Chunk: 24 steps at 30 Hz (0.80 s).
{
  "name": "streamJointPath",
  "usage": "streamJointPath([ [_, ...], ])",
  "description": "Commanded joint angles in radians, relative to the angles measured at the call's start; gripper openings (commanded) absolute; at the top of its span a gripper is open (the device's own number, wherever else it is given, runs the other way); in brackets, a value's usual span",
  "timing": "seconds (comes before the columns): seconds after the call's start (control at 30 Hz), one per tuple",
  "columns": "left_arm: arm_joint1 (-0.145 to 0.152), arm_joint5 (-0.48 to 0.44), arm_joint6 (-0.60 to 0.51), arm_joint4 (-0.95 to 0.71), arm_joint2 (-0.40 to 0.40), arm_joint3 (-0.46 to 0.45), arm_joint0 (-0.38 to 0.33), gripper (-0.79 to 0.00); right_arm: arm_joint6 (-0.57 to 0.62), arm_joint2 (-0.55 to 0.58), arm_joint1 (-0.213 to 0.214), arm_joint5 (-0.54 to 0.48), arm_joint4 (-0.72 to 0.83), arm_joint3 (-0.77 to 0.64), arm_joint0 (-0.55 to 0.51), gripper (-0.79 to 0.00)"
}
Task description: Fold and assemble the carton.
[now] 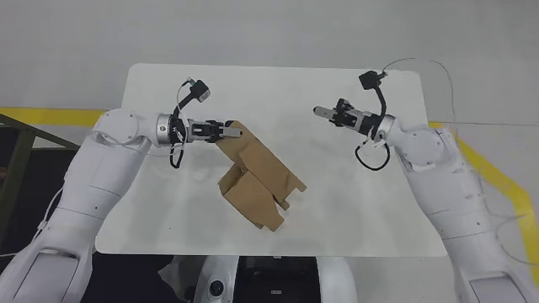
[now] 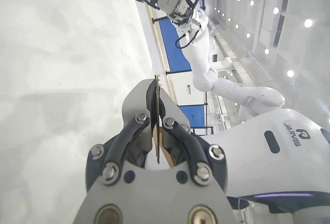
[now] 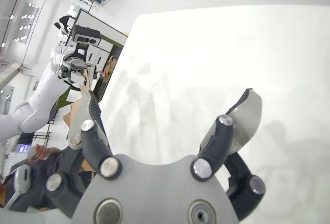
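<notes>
**Student:** Reading the top view from the left, what does the left gripper hold?

**Tutor:** Its fingers are closed on one end of the carton. In the left wrist view the carton's thin corrugated edge runs between the two pads, pinched on both faces.

**Student:** Where is the carton, and how far along is assembly?

**Tutor:** It is held up above the table, left of centre, and extends from the gripped end toward the near edge. Judged from its shape, it is only partly folded. Panels are creased and overlap, and flaps splay at the near end, but no squared, closed box has formed. Raising the walls and tucking the flaps appear to be what is left.

**Student:** And the right gripper?

**Tutor:** It hangs above the table, well apart from the carton and to its right. Its own wrist view shows the right gripper with jaws spread wide and nothing between them.

**Student:** What surrounds the work, and what stands in the way?

**Tutor:** Off the table, a dark frame sits at the left edge, and a yellow floor line runs behind it. The main hindrance is probably the carton itself. With only one end gripped, the loose flaps may sag or twist.
</notes>
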Motion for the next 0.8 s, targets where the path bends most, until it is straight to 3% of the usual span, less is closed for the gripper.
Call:
streamJointPath([
  [0.0,-0.006,-0.022,-0.015,-0.009,0.018,0.013,-0.014,-0.785,0.086,-0.011,-0.001,-0.010,0.070,0.016,0.009,0.000],
  [0.33,-0.027,-0.070,-0.044,-0.026,0.103,0.031,-0.059,-0.785,0.517,-0.146,-0.023,-0.063,0.401,0.116,0.104,0.000],
  [0.77,-0.030,-0.047,-0.068,-0.096,0.131,0.048,-0.079,-0.785,0.520,-0.183,-0.030,-0.059,0.458,0.128,0.129,0.000],
])
